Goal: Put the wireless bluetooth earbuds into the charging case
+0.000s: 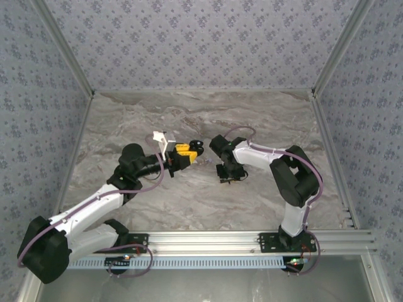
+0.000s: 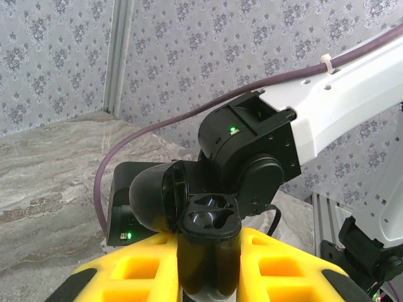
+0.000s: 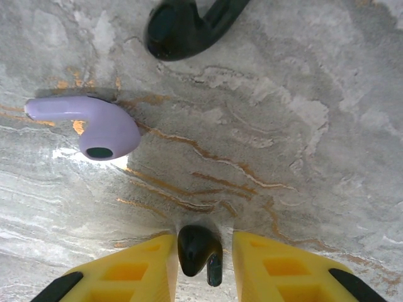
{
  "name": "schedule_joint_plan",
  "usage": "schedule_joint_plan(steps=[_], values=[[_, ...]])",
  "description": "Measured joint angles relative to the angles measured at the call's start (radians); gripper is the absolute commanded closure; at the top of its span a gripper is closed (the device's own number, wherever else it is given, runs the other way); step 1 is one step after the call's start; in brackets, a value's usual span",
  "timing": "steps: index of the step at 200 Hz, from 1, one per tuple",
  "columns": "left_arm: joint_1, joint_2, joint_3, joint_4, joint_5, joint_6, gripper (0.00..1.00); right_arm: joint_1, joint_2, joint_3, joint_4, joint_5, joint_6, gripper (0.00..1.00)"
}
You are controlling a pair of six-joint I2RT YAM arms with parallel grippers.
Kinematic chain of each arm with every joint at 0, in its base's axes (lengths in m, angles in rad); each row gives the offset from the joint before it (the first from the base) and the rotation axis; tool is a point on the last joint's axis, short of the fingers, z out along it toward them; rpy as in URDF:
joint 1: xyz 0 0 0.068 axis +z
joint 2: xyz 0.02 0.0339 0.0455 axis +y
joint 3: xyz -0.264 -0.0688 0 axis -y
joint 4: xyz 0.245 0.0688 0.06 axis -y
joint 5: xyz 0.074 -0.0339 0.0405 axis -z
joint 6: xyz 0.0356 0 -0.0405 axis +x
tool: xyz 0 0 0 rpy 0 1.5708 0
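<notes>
My left gripper (image 2: 208,267) is shut on the black charging case (image 2: 208,220), its yellow fingers (image 2: 126,277) pressing both sides. The case stands upright with its lid (image 2: 157,201) swung open to the left, and both sockets look empty. In the top view the case (image 1: 196,148) hangs above the table's middle. My right gripper (image 3: 204,239) points down at the table, open, its jaws straddling a black earbud (image 3: 194,248) that lies there. A small gap shows on that earbud's right side. A lilac earbud (image 3: 94,129) and a second black earbud (image 3: 182,25) lie farther ahead.
The right arm's black wrist (image 2: 252,151) and white link (image 2: 346,100) stand close behind the case. The two grippers are near each other at the middle of the marble table (image 1: 201,113). Patterned walls enclose three sides, and an aluminium rail (image 1: 252,240) runs along the near edge.
</notes>
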Motion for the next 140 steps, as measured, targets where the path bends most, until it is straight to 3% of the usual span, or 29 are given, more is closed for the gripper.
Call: schedule_joint_plan(steps=[140], values=[[-0.001, 0.000, 0.000, -0.002, 0.000, 0.000, 0.79, -0.003, 0.000, 0.002, 0.003, -0.001, 0.011, 0.74]])
